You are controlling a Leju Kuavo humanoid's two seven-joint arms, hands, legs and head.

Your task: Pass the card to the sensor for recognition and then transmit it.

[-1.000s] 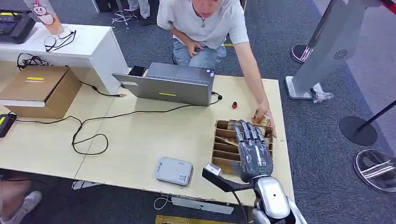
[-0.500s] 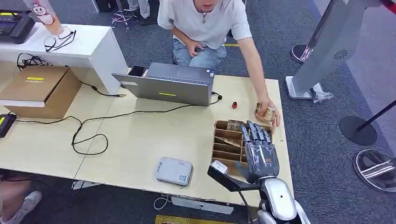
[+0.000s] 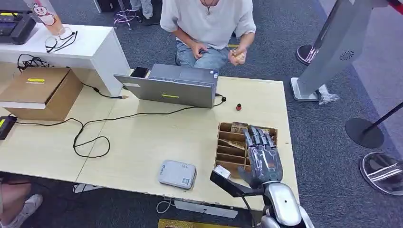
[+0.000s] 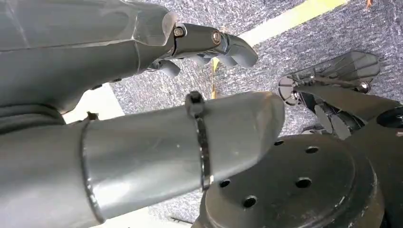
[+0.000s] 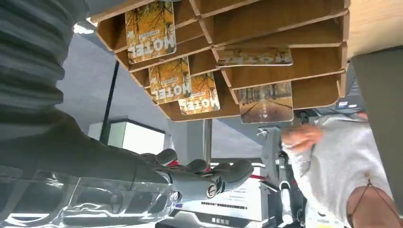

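Hovering palm-down over the wooden card rack at the table's 4 o'clock corner: the right robot hand, fingers stretched out toward 12 o'clock, released and grasping nothing. Lying directly beneath and just ahead of those fingertips: the motel cards, slotted in the rack's compartments, several printed faces showing in the right wrist view. Running 9-to-3 across the rack: the slots' long axis, so crossing the fingers' line at right angles. Sitting at 9 o'clock from the rack, near the table's front edge: the grey card sensor, well apart from the hand. Hanging low beside the body over the carpet, far from the cards: the left robot hand, fingers open and extended, holding nothing. Clearly nearer, judging by this: the right arm, needing only a drop and a pinch on one card's edge.
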